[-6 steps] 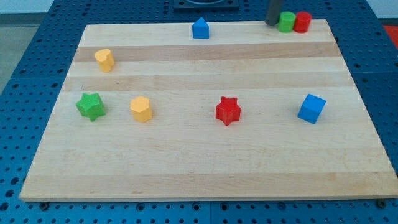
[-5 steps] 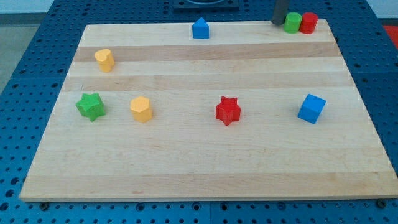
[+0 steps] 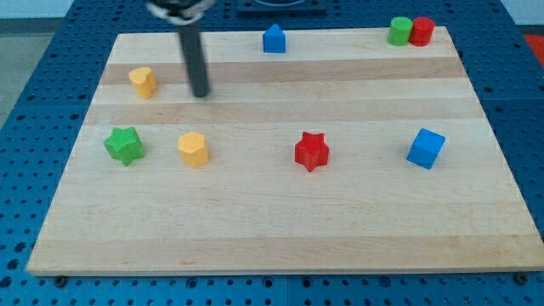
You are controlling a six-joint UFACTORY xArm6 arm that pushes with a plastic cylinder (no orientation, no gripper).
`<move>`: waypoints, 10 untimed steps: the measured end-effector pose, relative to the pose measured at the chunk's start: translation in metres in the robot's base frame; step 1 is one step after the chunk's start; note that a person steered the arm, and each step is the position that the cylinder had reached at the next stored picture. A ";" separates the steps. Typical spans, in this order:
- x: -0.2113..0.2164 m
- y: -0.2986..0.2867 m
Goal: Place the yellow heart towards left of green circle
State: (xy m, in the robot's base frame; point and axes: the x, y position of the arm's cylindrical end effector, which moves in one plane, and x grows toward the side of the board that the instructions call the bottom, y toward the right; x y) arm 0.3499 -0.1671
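Observation:
The yellow heart [image 3: 143, 82] lies near the board's upper left. The green circle [image 3: 398, 31] stands at the board's top right corner, touching a red circle [image 3: 421, 31] on its right. My tip [image 3: 201, 93] rests on the board a short way to the right of the yellow heart, apart from it, and far left of the green circle.
A blue house-shaped block [image 3: 274, 39] sits at the top middle. A green star [image 3: 124, 144] and a yellow hexagon [image 3: 193, 149] lie at the left, a red star [image 3: 311, 151] in the middle, a blue cube [image 3: 426, 148] at the right. The wooden board [image 3: 280, 229] lies on a blue pegboard.
My tip has moved from beside the green circle at the top right across to the left, now near the yellow heart. The green and red circles shifted slightly right earlier. Other blocks are unmoved.

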 end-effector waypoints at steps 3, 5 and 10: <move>-0.010 -0.135; -0.033 -0.005; -0.026 0.036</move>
State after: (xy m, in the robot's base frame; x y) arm 0.3241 -0.1306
